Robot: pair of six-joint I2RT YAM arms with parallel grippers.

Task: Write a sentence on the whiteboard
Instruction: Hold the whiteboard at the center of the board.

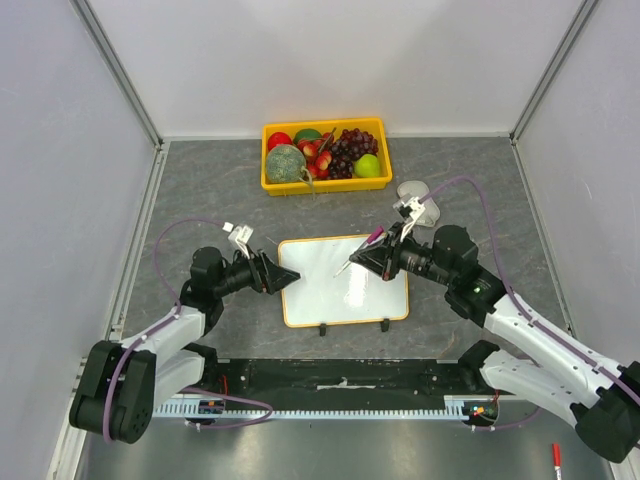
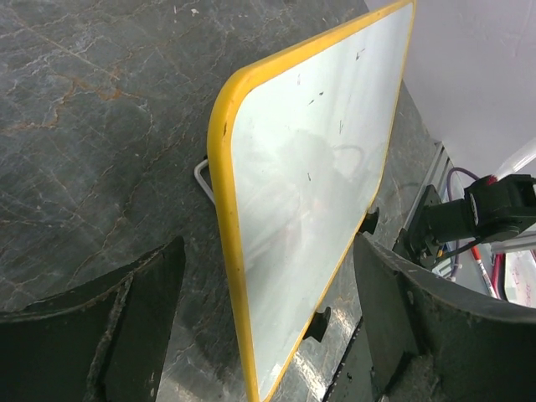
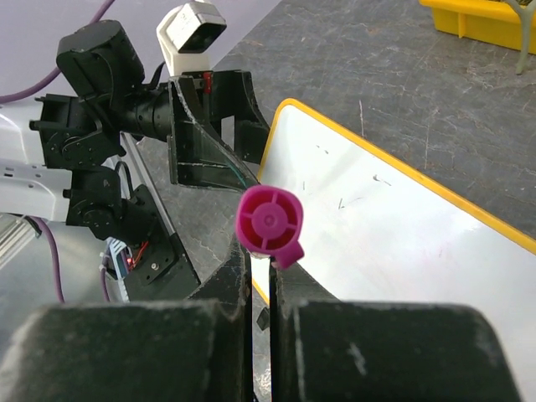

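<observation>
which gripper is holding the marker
The right gripper: it is shut on the pink marker over the whiteboard. The left gripper is open at the board's left edge, holding nothing.

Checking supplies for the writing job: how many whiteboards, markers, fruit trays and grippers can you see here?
Whiteboard: 1
Markers: 2 (magenta marker in the right gripper; red-capped marker at the near right corner)
Fruit tray: 1
Grippers: 2 (left gripper, right gripper)
Total: 6

No legible writing anywhere, only faint stray specks on the whiteboard (image 1: 345, 282)
</observation>
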